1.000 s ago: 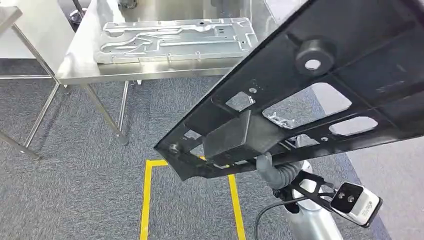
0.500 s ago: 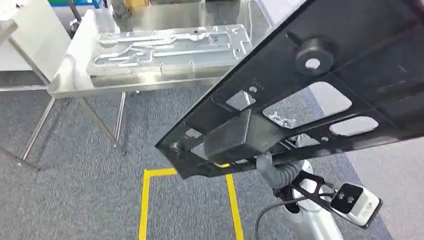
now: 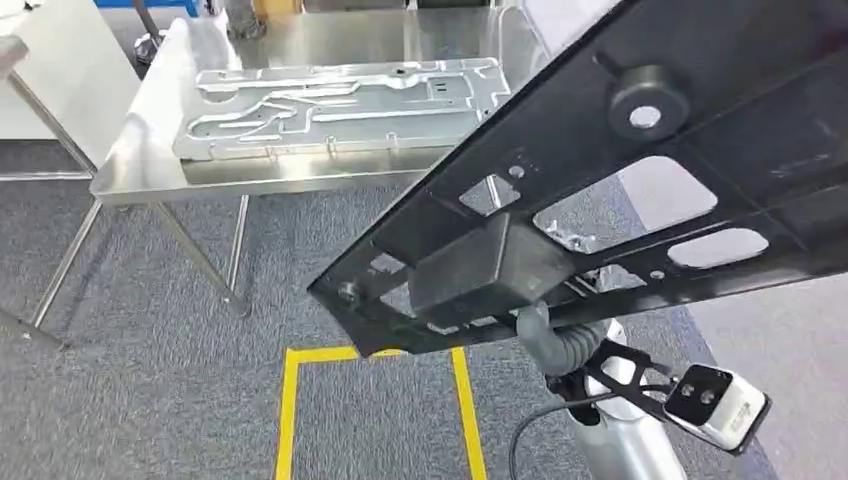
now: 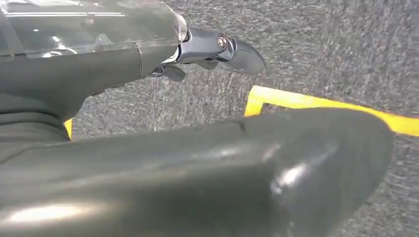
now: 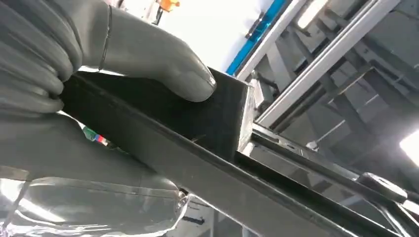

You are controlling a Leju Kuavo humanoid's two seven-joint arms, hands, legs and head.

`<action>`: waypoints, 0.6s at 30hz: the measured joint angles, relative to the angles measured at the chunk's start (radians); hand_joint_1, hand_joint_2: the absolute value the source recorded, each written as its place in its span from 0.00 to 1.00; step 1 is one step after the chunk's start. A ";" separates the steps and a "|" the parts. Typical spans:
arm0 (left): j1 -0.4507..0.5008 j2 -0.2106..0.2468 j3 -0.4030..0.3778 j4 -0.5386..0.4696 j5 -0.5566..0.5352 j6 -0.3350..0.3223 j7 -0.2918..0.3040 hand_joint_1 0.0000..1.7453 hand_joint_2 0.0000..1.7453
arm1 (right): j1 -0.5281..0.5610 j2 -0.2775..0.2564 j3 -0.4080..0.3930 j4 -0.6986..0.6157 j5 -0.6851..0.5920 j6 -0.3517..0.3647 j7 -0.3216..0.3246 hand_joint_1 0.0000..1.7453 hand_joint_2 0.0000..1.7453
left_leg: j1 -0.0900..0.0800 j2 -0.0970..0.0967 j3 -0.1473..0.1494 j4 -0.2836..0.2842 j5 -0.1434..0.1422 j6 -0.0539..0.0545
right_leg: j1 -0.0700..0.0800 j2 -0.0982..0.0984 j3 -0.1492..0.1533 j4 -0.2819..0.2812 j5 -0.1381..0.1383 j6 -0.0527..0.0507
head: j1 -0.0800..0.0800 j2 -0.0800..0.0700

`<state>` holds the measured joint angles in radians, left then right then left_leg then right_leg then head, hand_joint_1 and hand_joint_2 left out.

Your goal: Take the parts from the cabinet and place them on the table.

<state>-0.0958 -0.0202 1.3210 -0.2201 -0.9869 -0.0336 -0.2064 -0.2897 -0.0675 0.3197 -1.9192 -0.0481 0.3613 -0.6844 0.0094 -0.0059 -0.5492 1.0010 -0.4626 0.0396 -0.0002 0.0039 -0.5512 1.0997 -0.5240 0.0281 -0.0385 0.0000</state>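
A large black panel (image 3: 640, 170) tilts across the head view above the carpet, short of the steel table (image 3: 140, 165) where a silver plate (image 3: 340, 95) lies. The right hand (image 5: 74, 64) grips the panel's raised block at its rim. The left hand (image 4: 212, 49) hangs with nothing in it; it is spread fully open. The panel looks stiff, broad and unwieldy; its rim offers the surest hold.

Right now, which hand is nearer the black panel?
Right. The right hand grips the black panel by its edge, thumb pressed on the raised block. The left hand hangs over the carpet by the yellow tape line, holding nothing.
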 joint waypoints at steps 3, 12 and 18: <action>0.001 0.000 0.000 0.000 -0.002 0.001 0.003 0.00 0.00 | 0.010 -0.002 -0.009 -0.002 -0.008 0.008 0.000 1.00 1.00 | 0.000 0.000 0.013 0.000 -0.019 0.001 | -0.007 0.000 -0.148 0.202 -0.079 0.010 | 0.000 0.000; 0.004 -0.001 -0.001 0.000 -0.008 0.003 0.003 0.00 0.00 | 0.036 -0.003 -0.044 -0.025 -0.011 0.035 0.000 1.00 1.00 | -0.001 -0.002 0.101 -0.008 -0.077 -0.039 | 0.002 0.000 -0.103 -0.091 0.125 -0.032 | 0.000 0.000; 0.002 -0.002 -0.003 0.000 -0.019 0.002 -0.003 0.00 0.00 | 0.053 -0.002 -0.058 -0.047 -0.006 0.034 0.000 1.00 1.00 | 0.004 0.000 -0.091 0.296 -0.159 -0.061 | -0.003 0.002 -0.016 -0.111 0.073 -0.056 | 0.000 0.000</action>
<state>-0.0937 -0.0217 1.3184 -0.2201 -1.0063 -0.0320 -0.2090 -0.2367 -0.0694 0.2621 -1.9661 -0.0542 0.3956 -0.6844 0.0138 -0.0058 -0.6402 1.2973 -0.6218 -0.0213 -0.0030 0.0059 -0.5668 0.9883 -0.4506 -0.0279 -0.0389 0.0000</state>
